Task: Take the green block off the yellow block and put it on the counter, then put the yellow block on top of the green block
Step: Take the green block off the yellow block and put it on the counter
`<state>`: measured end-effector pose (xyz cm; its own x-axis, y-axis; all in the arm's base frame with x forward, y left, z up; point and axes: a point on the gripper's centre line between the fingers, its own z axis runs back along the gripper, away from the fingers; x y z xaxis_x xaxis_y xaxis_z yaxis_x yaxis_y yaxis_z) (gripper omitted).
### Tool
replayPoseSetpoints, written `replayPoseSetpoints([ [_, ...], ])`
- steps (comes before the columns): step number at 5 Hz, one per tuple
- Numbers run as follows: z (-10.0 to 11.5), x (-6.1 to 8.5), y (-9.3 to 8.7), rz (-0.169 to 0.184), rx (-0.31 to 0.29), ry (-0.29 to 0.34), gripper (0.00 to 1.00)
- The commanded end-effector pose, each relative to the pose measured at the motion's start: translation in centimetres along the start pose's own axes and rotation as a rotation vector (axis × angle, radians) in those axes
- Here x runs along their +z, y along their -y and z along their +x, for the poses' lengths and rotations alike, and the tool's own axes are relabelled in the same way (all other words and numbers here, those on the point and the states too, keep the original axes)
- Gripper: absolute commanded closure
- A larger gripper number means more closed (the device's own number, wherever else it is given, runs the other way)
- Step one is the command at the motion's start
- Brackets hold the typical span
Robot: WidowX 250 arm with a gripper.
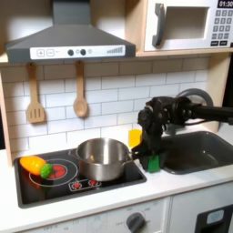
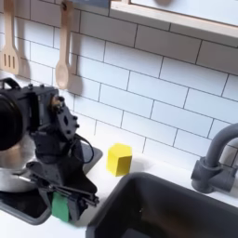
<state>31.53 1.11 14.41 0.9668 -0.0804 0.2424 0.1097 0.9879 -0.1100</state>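
Observation:
My black gripper [image 1: 152, 157] [image 2: 59, 197] points down between the stovetop and the sink, shut on the green block [image 1: 154, 166] [image 2: 60, 208]. The green block is low, at or just above the counter [image 1: 182, 187] [image 2: 100, 182]; I cannot tell whether it touches. Just behind the gripper, the yellow block [image 1: 135, 136] [image 2: 118, 158] stands alone on the counter near the tiled wall, apart from the green block.
A steel pot [image 1: 102, 157] sits on the black stovetop [image 1: 55, 182] close to the gripper's left in the first exterior view. A rounded toy food [image 1: 35, 165] lies on the left burner. The dark sink [image 1: 202, 150] [image 2: 167, 209] and faucet [image 2: 216, 158] are on the other side.

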Motion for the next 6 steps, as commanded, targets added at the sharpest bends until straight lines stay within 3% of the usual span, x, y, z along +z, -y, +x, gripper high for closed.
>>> replayPoseSetpoints([
  [1,0.1,0.0,0.1,0.009,0.004,-0.001,0.0],
  [3,-0.5,1.1,-0.2,0.033,0.003,-0.001,0.0],
  [6,-0.3,0.9,0.0,0.03,-0.006,-0.005,0.0],
])
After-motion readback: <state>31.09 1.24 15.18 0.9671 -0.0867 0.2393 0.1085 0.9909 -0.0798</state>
